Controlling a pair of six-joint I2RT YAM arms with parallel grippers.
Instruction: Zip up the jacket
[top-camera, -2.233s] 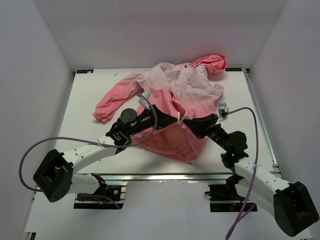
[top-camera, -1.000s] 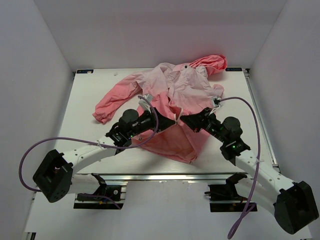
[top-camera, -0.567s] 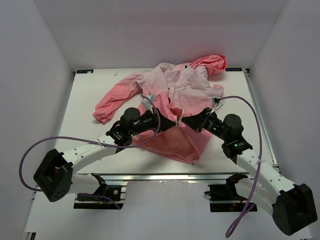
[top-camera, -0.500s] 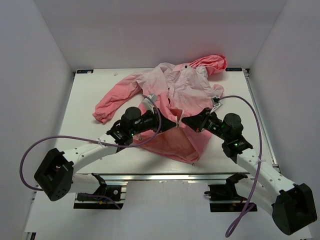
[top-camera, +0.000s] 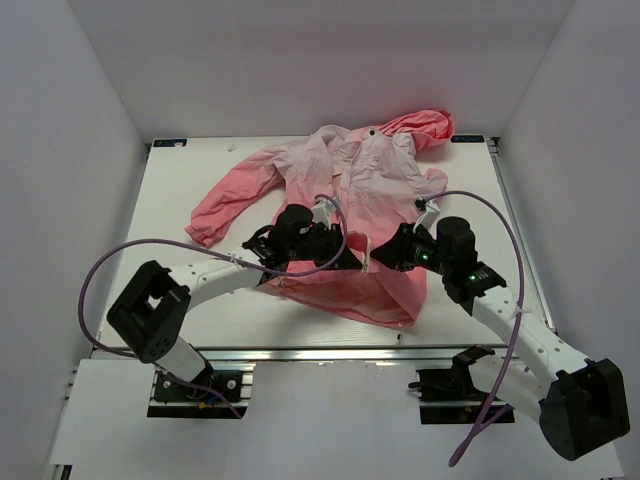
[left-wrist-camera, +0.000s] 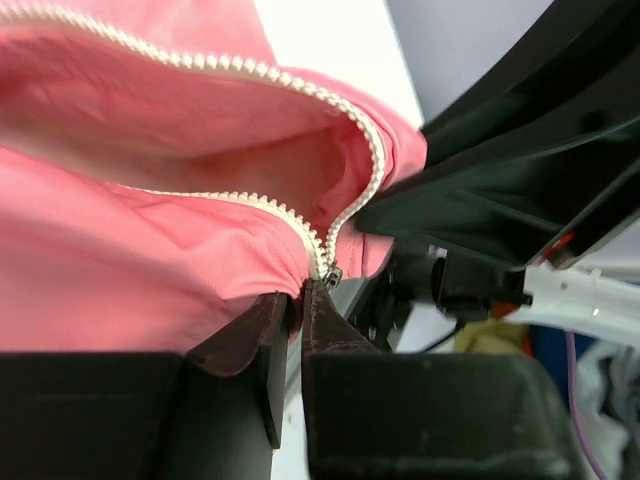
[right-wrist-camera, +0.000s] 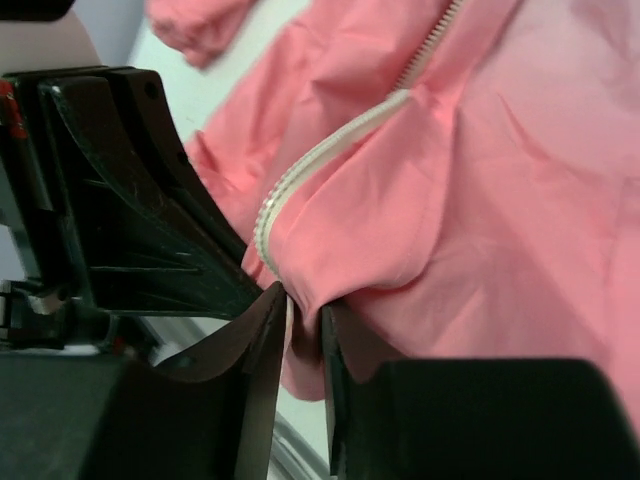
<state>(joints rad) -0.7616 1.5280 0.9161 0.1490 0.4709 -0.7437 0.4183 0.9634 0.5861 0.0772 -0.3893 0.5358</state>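
1. Lengthwise, the jacket (top-camera: 350, 180) lay on the table (top-camera: 223, 322), hood (top-camera: 425, 125) pointing at the far edge, hem nearest the arms
2. Left gripper (left-wrist-camera: 295, 300) pinched the zipper (left-wrist-camera: 325, 255) bottom
3. Right gripper (right-wrist-camera: 300, 310) opening slightly around jacket fabric beside the zipper

The left arm (top-camera: 205, 278) extended from its base toward the table centre, forearm low. The right arm (top-camera: 505, 318) extended inward from the opposite side. The left gripper (left-wrist-camera: 297, 300) had its fingers pressed nearly together, pinching a fold of the jacket (left-wrist-camera: 150, 250). The right gripper (right-wrist-camera: 300, 312) was opening slightly around a fabric edge. The two grippers pointed tip toward tip, close together.
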